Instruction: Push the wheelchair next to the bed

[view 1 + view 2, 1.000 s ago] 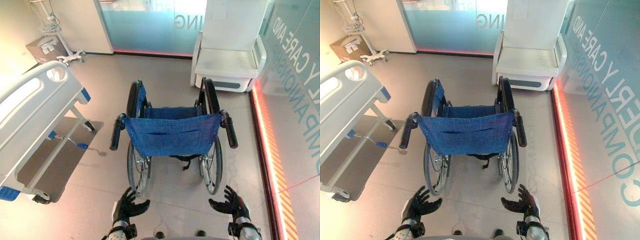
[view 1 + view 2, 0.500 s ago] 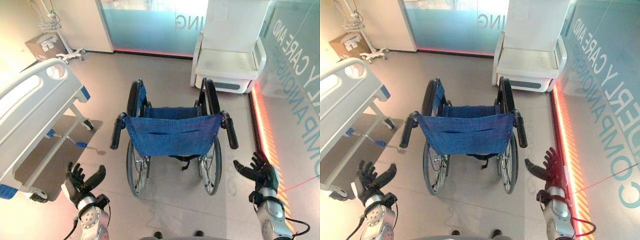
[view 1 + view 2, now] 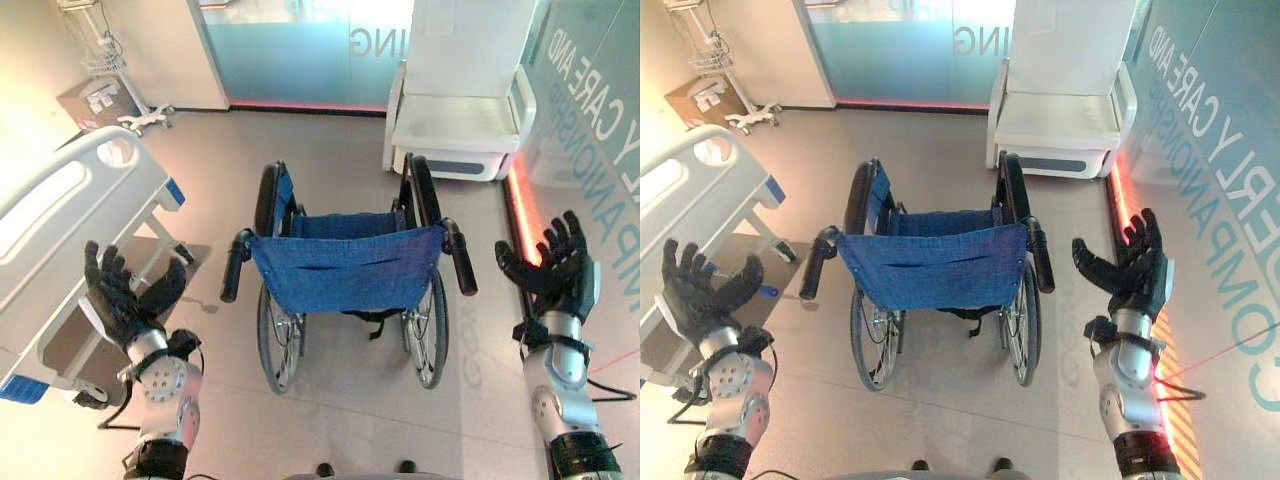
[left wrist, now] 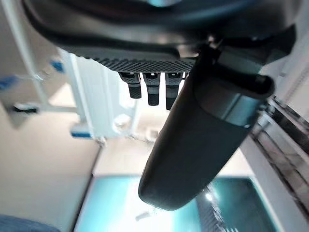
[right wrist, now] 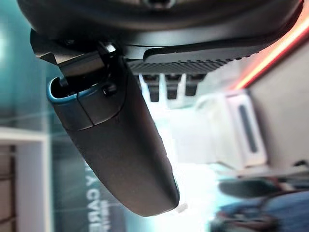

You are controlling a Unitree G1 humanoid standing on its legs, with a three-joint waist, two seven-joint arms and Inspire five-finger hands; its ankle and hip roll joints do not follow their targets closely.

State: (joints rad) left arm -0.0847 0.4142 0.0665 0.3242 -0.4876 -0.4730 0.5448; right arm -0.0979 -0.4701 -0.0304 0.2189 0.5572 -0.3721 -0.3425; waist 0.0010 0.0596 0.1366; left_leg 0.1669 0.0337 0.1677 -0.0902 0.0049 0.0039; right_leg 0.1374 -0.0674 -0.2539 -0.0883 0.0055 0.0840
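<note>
Wheelchair (image 3: 345,275) stands in the middle of the floor ahead of me, its back toward me — blue fabric backrest (image 3: 345,268) stretched between two black push handles. Left push handle (image 3: 233,268) and right push handle (image 3: 460,262) both angle down and outward, and neither is touched. Big wheels sit either side of the blue seat, with the smaller frame parts beneath. My left hand (image 3: 122,298) is raised on the near left, well apart from the left handle, fingers straight and spread, thumb held out to the side, holding nothing. My right hand (image 3: 556,268) is raised on the right, near the right handle but not in contact with it, fingers likewise spread wide and empty. In each wrist view the thumb juts forward with the fingers extended in a row beside it, nothing between them. Bed (image 3: 60,215) lies along the left side, white with a rounded end rail and blue corner pieces, on a metal undercarriage over a grey base; there is a gap of open floor between it and the wheelchair's left wheel. Far right, beyond the wheelchair, a white armchair (image 3: 458,120) stands against a frosted glass wall. Far left corner — a cardboard box (image 3: 95,100) and a wheeled white stand (image 3: 140,115).
</note>
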